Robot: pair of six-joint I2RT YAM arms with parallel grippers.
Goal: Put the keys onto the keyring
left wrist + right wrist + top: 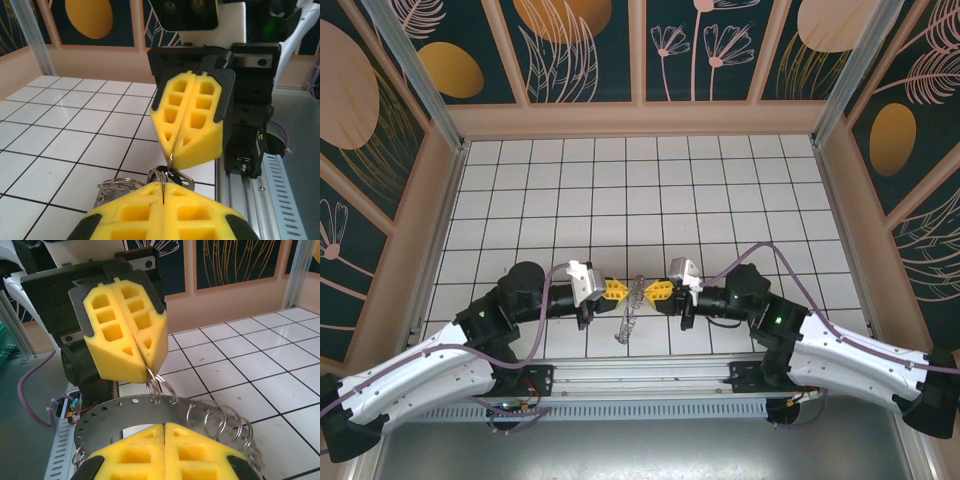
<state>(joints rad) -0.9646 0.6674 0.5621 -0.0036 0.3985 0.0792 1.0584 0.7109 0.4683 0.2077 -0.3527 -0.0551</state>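
Hanging between the two arms, near the middle of the table's [740,190] near edge, the keyring [629,312] droops from both grippers. The left gripper [623,291] has its yellow fingers pressed together on the fringed rim. The right gripper [650,291] faces it, tips almost meeting, clamped on the perforated hoop.

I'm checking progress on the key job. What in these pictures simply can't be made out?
1. Top external view: the keys are too small to tell apart from the keyring loops between the left gripper and right gripper.
2. Left wrist view: the left gripper's jaws hide the keyring's near part.
3. Right wrist view: the right gripper's jaws and the bottom edge cut off the keyring's near rim.
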